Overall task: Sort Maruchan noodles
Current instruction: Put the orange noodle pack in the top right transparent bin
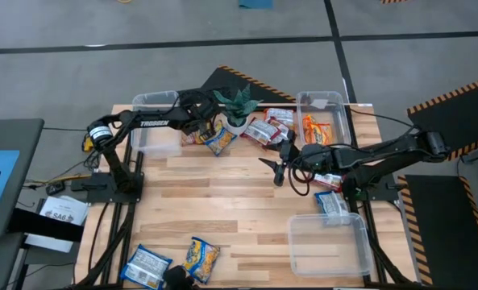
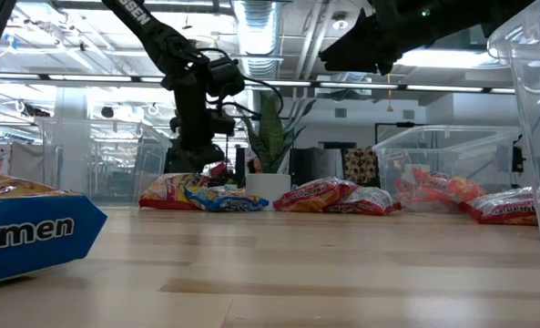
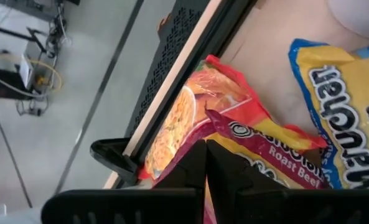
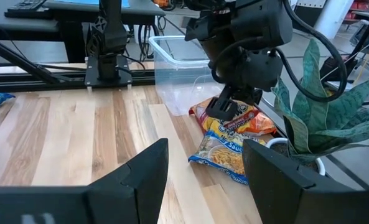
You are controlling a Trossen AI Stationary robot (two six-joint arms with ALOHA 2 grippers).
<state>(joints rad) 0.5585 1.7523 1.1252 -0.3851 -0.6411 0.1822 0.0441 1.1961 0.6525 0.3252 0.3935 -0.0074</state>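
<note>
On the wooden table [image 1: 222, 201] sorting is barely begun: one bin [image 1: 323, 121] holds orange packets [image 1: 315, 129], others lie scattered, the left gripper [image 1: 197, 133] shut above a red packet [image 3: 234, 130], the right gripper [image 1: 277, 165] hovering open.

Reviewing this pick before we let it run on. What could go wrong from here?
1. The left hand is shut above the red Roast Beef packet, which overlaps the yellow packet; lifting may drag that one along.
2. The potted plant stands close beside this pick, so a swing could tip it.
3. The right hand hangs open over mid-table, facing the left arm; both could crowd the same pile.
</note>
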